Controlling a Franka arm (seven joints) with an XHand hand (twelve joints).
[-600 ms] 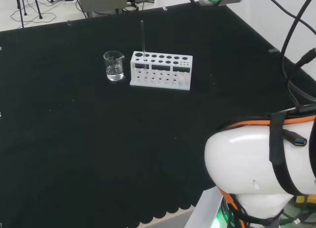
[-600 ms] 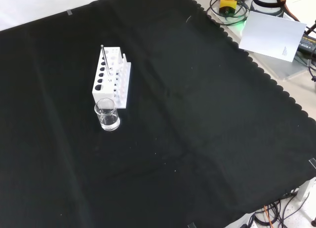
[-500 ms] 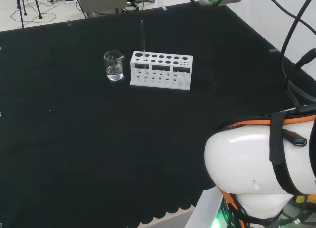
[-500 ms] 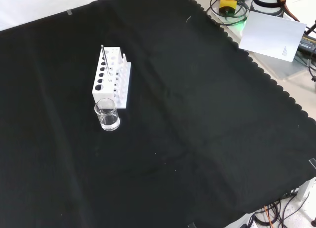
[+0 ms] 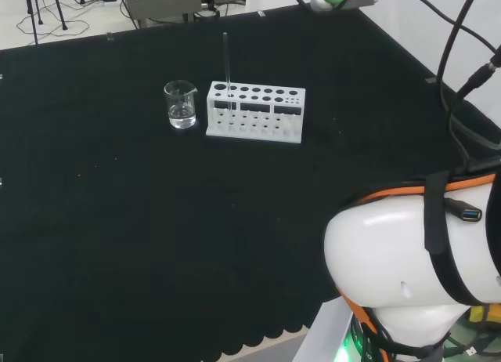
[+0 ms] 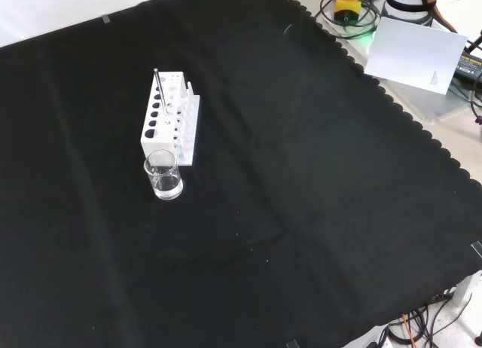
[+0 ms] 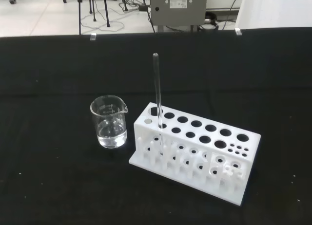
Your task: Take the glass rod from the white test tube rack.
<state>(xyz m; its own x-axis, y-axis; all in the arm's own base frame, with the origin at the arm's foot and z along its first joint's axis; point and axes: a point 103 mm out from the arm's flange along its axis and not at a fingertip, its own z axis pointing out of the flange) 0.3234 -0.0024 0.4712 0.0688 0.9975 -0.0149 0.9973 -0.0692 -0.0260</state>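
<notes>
A thin glass rod [image 7: 157, 88] stands upright in the second hole from one end of the white test tube rack [image 7: 195, 152], at the end nearest a small glass beaker. In the head view the rod [image 5: 226, 58] rises from the rack's [image 5: 254, 113] left end. In the front view the rod [image 6: 158, 90] stands in the rack [image 6: 169, 118] left of the cloth's middle. The wrist view faces the rack from a distance.
A small glass beaker [image 5: 181, 105] with a little clear liquid stands just left of the rack in the head view, and in front of it in the front view, beaker [image 6: 163, 175]. The arm's white links [image 5: 415, 276] fill the head view's lower right.
The arm's links and cables at the head view's right have shifted slightly. The rod, rack and beaker have not moved.
</notes>
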